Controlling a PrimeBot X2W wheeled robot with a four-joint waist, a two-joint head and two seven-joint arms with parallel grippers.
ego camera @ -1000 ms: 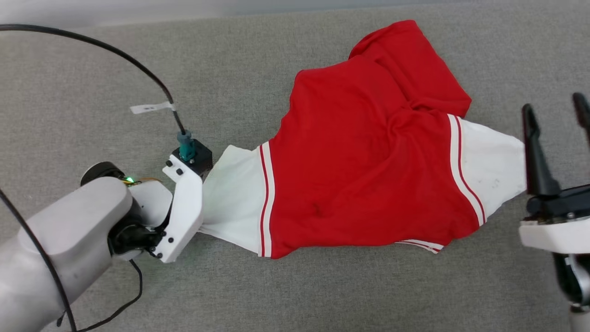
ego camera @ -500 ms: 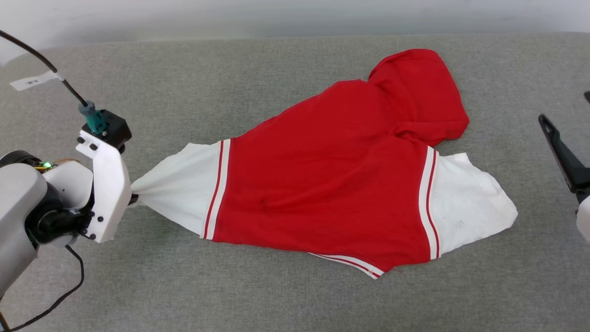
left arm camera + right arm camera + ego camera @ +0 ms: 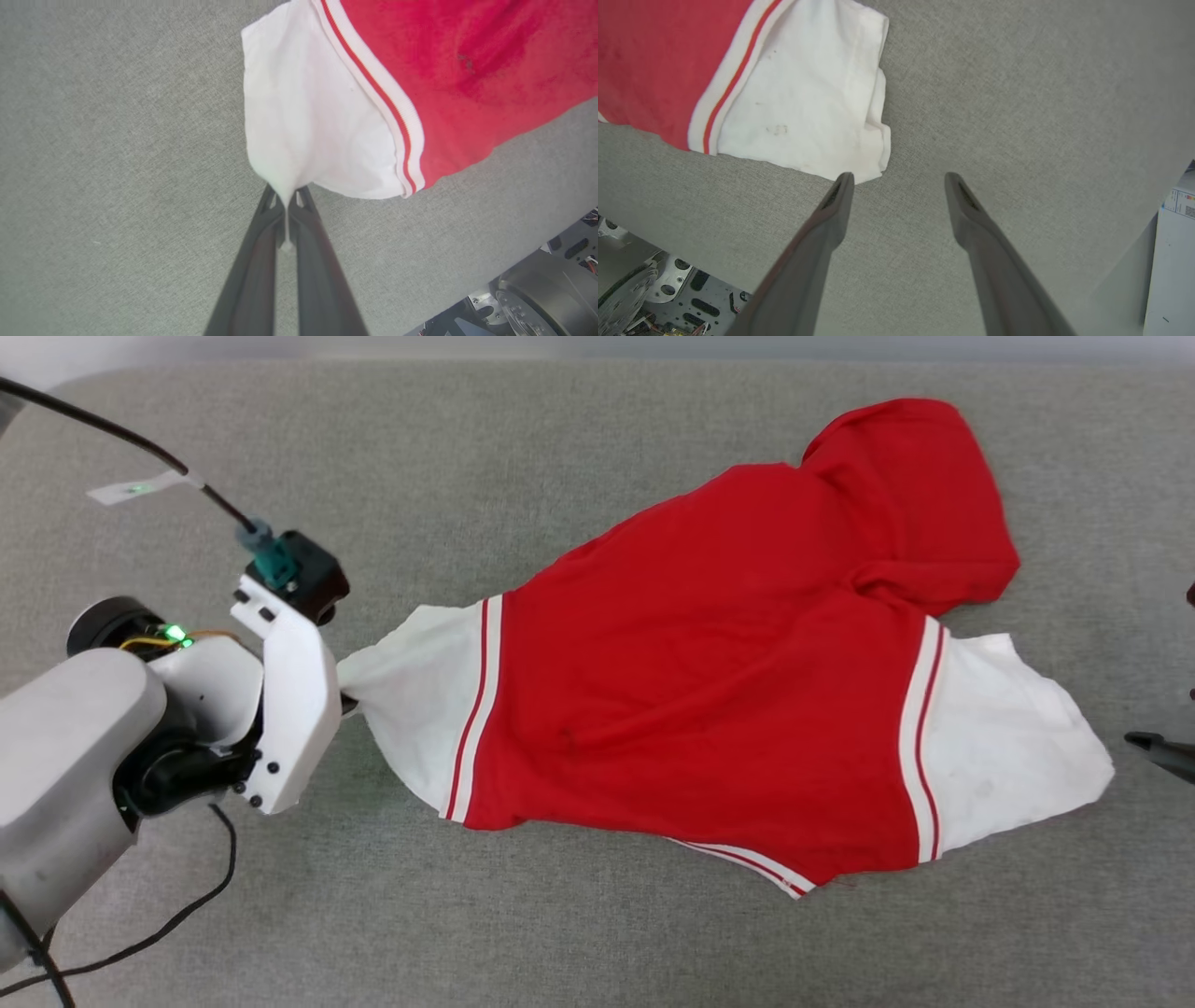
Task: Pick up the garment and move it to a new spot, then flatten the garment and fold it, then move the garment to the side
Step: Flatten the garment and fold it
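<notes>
One thin pinch | left tool (image 3: 286, 205) clamped on tip of white sleeve (image 3: 303, 116) | right tool (image 3: 899, 179) spread, empty, just beside other sleeve (image 3: 803, 93) | garment (image 3: 709, 691) rumpled on grey counter (image 3: 560, 448) | risk: hold may slip under pull; one-sided tug would skew the bunched body, not flatten it

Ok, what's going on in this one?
The robot's left gripper is shut on the tip of one white sleeve of a red shirt that lies rumpled on a grey surface. That sleeve is drawn to a point at the fingers. The right gripper is open and holds nothing, close to the other sleeve. The shirt is not yet flat or folded.
</notes>
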